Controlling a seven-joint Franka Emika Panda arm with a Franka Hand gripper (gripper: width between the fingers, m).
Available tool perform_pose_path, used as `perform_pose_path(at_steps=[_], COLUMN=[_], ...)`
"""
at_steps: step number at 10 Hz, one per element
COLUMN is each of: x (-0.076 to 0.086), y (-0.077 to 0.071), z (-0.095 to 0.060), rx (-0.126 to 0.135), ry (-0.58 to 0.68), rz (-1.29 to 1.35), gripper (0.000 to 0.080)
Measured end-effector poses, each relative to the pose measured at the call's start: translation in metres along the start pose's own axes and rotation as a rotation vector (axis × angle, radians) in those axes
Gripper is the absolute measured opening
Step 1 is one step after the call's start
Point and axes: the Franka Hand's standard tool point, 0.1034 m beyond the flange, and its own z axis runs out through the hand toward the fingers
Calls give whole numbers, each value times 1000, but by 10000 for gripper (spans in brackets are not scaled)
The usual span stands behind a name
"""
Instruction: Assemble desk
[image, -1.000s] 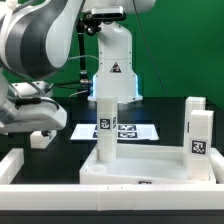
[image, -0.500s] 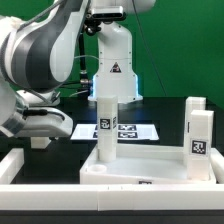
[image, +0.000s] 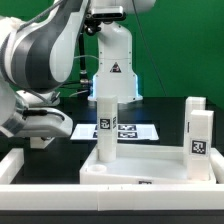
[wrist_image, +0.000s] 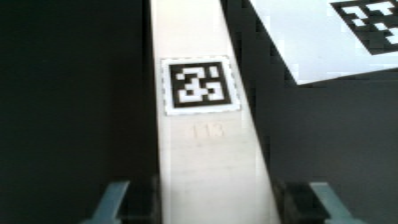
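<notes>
The desk's white tabletop panel (image: 140, 166) lies at the front of the table. One square leg (image: 105, 120) stands upright on its left part, and two more legs (image: 197, 132) stand at its right end. In the wrist view a fourth white leg (wrist_image: 201, 110) with a black-and-white tag lies flat on the black table. My gripper (wrist_image: 219, 205) straddles this leg with its fingers (wrist_image: 118, 200) on either side. The jaws are closed on it. In the exterior view the gripper (image: 41, 139) is low at the left, and the lying leg's end shows just under it.
The marker board (image: 118, 130) lies behind the tabletop, and its corner shows in the wrist view (wrist_image: 329, 40). White border bars run along the exterior view's left front (image: 18, 166) and right edge (image: 218, 165). The white robot base (image: 113, 60) stands at the back.
The arm's upper links have swung toward the exterior view's right and the gripper has sunk slightly. The tabletop and upright legs have not moved.
</notes>
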Motion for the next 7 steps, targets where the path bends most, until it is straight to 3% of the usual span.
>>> perform_pose_path(at_steps=[5,6,7], x=[0,-1,-9], y=[0,-1,-10], z=[0,-5,-32], rx=[0,-10,-43], ry=[0,5,44], rz=[0,-7,-33], gripper=[291,291,291])
